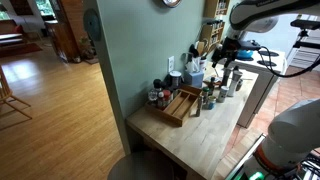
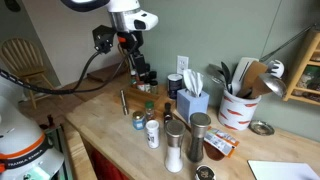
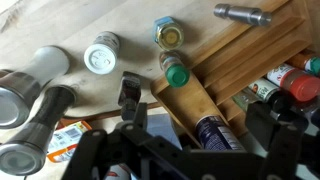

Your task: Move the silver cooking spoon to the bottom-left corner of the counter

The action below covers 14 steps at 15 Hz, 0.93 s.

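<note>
My gripper (image 3: 200, 115) is open, its dark fingers (image 3: 130, 100) spread wide with nothing between them. It hangs above the wooden tray (image 3: 215, 75) at the back of the counter (image 2: 100, 130), as both exterior views show (image 2: 137, 68) (image 1: 228, 58). A short shiny metal bar lies at the top right of the wrist view, well clear of my fingers. An exterior view shows it as a slim grey bar (image 2: 124, 98) on the counter beside the tray.
The tray holds standing bottles, one with a green cap (image 3: 177, 73). Spice jars (image 3: 101, 52) and steel shakers (image 2: 175, 145) stand in front of it. A blue box (image 2: 190, 103) and a utensil crock (image 2: 238, 105) stand by the wall. Bare wood lies toward the counter's front (image 1: 190, 140).
</note>
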{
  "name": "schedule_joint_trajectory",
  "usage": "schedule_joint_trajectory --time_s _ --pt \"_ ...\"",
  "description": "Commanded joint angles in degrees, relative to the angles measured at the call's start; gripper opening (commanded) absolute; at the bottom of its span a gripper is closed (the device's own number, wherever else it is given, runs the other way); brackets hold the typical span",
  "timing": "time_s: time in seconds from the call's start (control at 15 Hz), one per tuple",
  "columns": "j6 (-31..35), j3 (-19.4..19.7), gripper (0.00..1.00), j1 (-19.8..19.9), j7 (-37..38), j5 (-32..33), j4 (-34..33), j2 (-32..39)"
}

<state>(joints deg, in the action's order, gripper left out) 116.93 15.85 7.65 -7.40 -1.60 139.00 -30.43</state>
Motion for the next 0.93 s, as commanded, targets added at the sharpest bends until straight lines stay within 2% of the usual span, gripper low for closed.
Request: schedule_joint_trajectory --time_s 0.0,0.67,0.87 --pt "-0.2 -0.9 1.00 1.1 -0.5 -0.6 -0.1 0.2" --pt "-0.2 -0.9 1.00 1.1 -0.5 -0.6 -0.1 0.2" --pt "-3.4 -0.5 1.00 0.4 6.0 -6.7 -8.9 8.4"
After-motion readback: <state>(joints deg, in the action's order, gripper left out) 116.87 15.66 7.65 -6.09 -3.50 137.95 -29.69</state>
